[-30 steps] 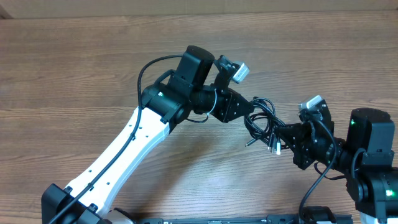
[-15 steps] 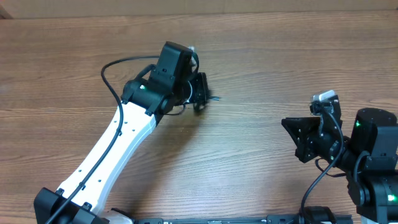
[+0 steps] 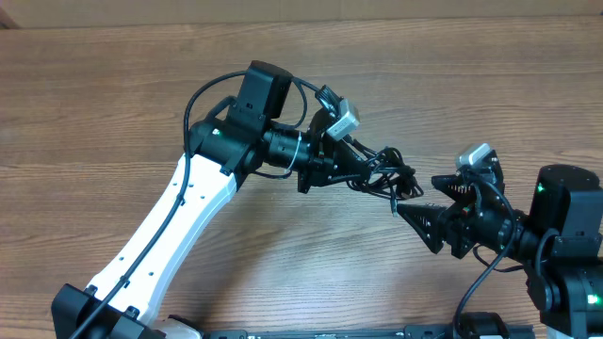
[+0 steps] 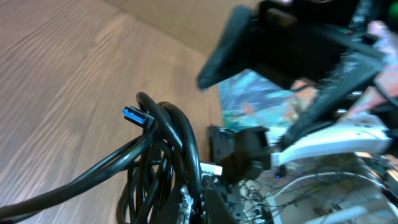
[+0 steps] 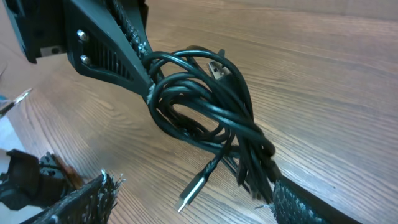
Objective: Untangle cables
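The cables (image 3: 384,173) are a knotted bundle of thin black cords held high above the wooden table. My left gripper (image 3: 364,171) is shut on the bundle's left side; in the left wrist view the cords (image 4: 168,146) run between its fingertips (image 4: 200,198), and a blue-tipped plug (image 4: 133,114) sticks out. My right gripper (image 3: 431,201) stands open just right of the bundle. In the right wrist view the tangle (image 5: 199,106) hangs ahead of the wide-apart fingers (image 5: 87,199). A silver plug (image 5: 196,185) dangles between them, and several strands brush the right finger (image 5: 311,202).
The brown wooden table (image 3: 94,113) stretches bare to the left and far side. In the left wrist view, a clutter of wires and white gear (image 4: 348,180) lies past the table's near edge, with the right arm's dark body (image 4: 280,37) blurred above.
The left arm swung away to the left with the bundle, then came back right toward the right arm. The right gripper let go and opened wide.
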